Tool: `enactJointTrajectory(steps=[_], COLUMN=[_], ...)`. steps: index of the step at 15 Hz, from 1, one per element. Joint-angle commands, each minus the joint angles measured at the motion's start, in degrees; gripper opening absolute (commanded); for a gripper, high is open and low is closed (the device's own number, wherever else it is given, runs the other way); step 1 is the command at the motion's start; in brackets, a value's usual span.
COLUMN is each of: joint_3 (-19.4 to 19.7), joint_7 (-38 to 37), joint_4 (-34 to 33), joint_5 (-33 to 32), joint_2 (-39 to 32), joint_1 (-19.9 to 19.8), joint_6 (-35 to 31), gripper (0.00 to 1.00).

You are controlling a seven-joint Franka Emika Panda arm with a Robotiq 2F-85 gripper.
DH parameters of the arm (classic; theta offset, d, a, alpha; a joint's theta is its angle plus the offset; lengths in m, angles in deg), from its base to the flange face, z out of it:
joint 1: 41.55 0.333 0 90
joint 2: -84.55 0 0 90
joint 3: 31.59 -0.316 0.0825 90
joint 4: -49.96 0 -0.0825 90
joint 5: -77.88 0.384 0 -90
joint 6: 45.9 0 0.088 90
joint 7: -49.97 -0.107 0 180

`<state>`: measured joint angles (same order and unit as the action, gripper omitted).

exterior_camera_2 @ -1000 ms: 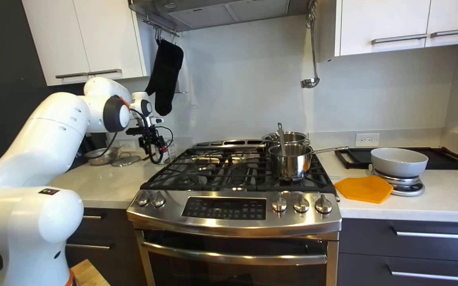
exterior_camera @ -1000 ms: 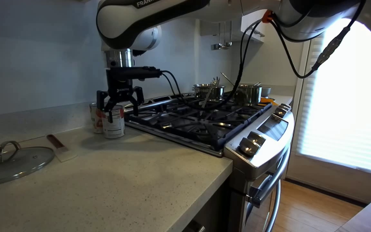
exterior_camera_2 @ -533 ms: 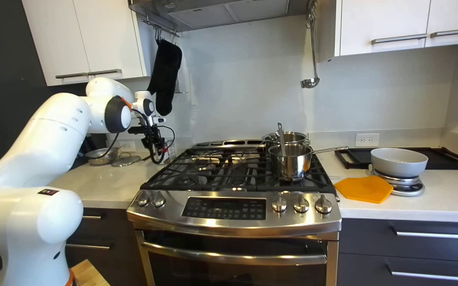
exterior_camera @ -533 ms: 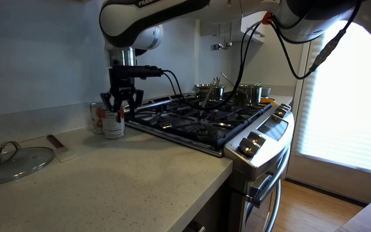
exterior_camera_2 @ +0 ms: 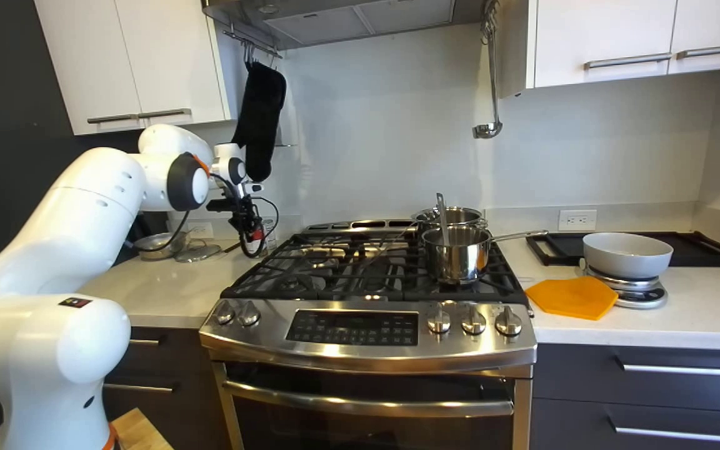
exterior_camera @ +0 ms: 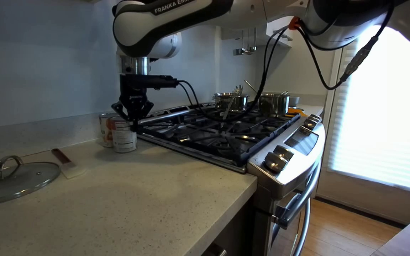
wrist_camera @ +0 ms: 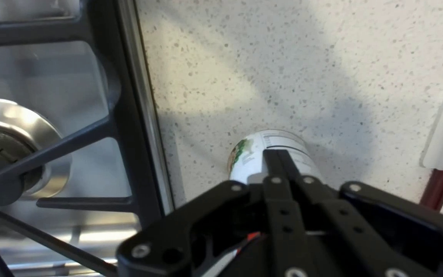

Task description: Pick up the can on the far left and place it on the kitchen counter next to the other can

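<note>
one front can (exterior_camera: 124,139) and one rear can (exterior_camera: 105,131) stand on the desk (exterior_camera: 137,199) just beside the stove (exterior_camera_2: 360,362); can't tell if they touch. front label: white, fine print, reddish up top, green artwork in my wrist view. rear one: orange-red mark. my tool (wrist_camera: 279,154) is clenched, fingertips together, right at the front can's upper part; contact unclear. desk is beige, speckled, also holds a glass lid (exterior_camera: 20,183) and a spatula (exterior_camera: 68,165). pale wall (exterior_camera_2: 391,125) behind the stove, black mitt (exterior_camera_2: 260,119) hanging.
</note>
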<state>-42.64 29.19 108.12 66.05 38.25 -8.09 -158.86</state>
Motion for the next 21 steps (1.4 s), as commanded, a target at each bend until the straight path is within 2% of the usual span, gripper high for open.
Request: enactJointTrajectory(steps=[1,8,13,16,19,21], joint_3=[0.2,0.5,-0.3,-1.3,-2.2,-3.5], joint_7=[1.8,3.5,-1.1,-0.9,-0.3,-0.1], joint_4=[-1.7,-1.3,0.2,2.4,7.4,13.3], joint_5=[-0.6,-0.3,3.3,4.2,3.7,4.4], joint_2=[-1.7,-2.7,-1.0,1.3,5.5,9.8], joint_1=[-0.2,-0.5,-0.6,-0.6,-0.5,-1.2], joint_6=[-3.3,-8.9,-0.4,5.2,8.9,9.2], gripper=[0.0,0.0,0.0,0.0,0.0,0.0])
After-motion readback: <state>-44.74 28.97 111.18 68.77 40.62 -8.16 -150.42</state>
